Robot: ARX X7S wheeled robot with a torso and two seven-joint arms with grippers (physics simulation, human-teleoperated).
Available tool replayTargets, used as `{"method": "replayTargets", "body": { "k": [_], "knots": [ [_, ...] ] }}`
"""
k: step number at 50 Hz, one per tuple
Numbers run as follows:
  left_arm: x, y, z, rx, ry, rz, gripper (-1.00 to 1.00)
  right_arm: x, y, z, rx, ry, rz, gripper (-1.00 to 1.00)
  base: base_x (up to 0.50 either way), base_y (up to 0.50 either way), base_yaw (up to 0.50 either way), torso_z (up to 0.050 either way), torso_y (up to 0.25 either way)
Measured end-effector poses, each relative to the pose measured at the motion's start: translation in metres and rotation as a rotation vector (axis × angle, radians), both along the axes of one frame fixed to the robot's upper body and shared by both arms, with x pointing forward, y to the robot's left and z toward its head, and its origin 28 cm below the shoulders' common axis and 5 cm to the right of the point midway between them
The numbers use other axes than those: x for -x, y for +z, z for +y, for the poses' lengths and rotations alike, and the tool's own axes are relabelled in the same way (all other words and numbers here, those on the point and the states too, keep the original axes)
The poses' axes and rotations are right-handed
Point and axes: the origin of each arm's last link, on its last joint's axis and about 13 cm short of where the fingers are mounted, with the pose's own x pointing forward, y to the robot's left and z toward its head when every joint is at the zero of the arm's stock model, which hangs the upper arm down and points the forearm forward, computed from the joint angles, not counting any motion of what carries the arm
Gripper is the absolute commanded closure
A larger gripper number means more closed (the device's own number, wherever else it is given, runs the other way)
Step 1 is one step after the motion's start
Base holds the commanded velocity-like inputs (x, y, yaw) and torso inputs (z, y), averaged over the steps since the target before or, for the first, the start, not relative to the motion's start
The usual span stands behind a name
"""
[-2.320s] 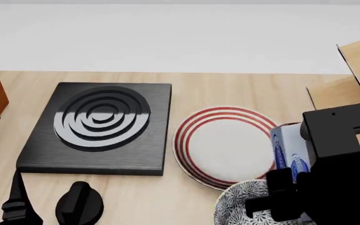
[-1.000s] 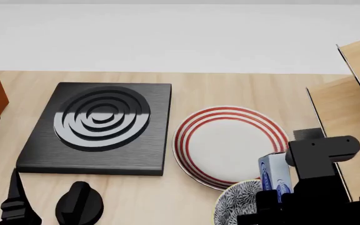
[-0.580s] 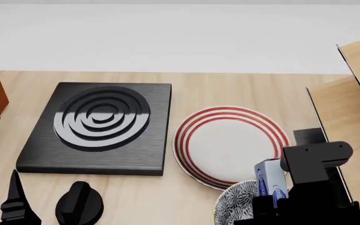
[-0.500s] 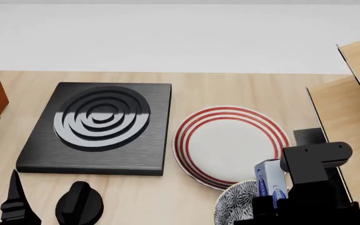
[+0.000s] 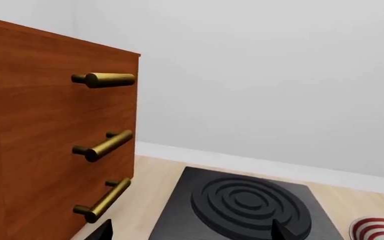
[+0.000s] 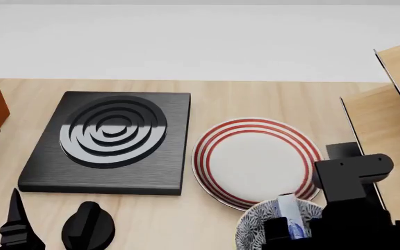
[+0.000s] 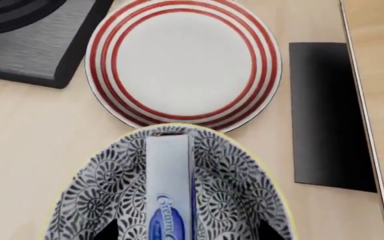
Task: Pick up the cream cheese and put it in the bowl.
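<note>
In the left wrist view, a wooden cabinet (image 5: 45, 140) with three brass handles (image 5: 102, 146) stands beside a black burner plate (image 5: 245, 210) with raised rings, which lies on the pale wood worktop (image 5: 153, 177). A sliver of the red-ringed plate (image 5: 379, 229) shows past the burner plate, away from the cabinet. Two dark tips at the picture's edge may be the left end effector's fingers, but I cannot tell whether it is released or clenched.

In the head view, the burner plate (image 6: 113, 140) lies on the worktop (image 6: 255, 99) with the red-ringed plate (image 6: 255, 161) just beside it, on the robot's right. The patterned bowl (image 6: 255, 229) sits nearer the robot than the plate, its rim meeting the plate's edge. The cream cheese (image 6: 291, 213) lies inside the bowl, partly hidden by the black right arm (image 6: 353, 208). The left end effector (image 6: 19, 229) shows only as dark parts nearer the robot than the burner plate.

In the right wrist view, the bowl (image 7: 105, 200) with its yellowish rim lies just beside the plate (image 7: 182, 60), their edges meeting or overlapping. The cream cheese (image 7: 170, 190) lies in the bowl's middle, its silver-grey end toward the plate and its blue label away from it. The right end effector (image 7: 185, 231) shows two dark fingertips (image 7: 105, 231) set apart on either side of the box, not touching it, so it is released. A flat black rectangle (image 7: 325, 115) lies on the worktop beside the plate.
</note>
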Motion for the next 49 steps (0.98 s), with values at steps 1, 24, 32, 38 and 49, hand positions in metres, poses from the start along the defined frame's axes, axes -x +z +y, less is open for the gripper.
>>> {"method": "replayTargets", "body": {
  "k": [1,24,32,38,49],
  "knots": [
    [0.0,0.0,0.0,0.0,0.0,-0.001,-1.0,0.0,0.001,0.0,0.001,0.001,-0.001,-1.0,0.0,0.0,0.0,0.0,0.0],
    [0.001,0.0,-0.001,-0.001,0.0,-0.001,-1.0,0.008,0.024,0.004,0.02,0.018,-0.049,-1.0,0.0,0.0,0.0,0.0,0.0],
    [0.001,0.001,-0.001,-0.002,0.0,-0.002,-1.0,0.017,0.042,0.006,0.028,0.019,-0.094,-1.0,0.0,0.0,0.0,0.0,0.0],
    [0.002,0.001,-0.001,-0.002,-0.001,-0.004,-1.0,0.027,0.058,0.008,0.033,0.023,-0.133,-1.0,0.0,0.0,0.0,0.0,0.0],
    [0.003,0.001,-0.001,0.0,-0.004,-0.007,-1.0,0.042,0.078,0.012,0.042,0.033,-0.188,-1.0,0.0,0.0,0.0,0.0,0.0]
  ]
}}
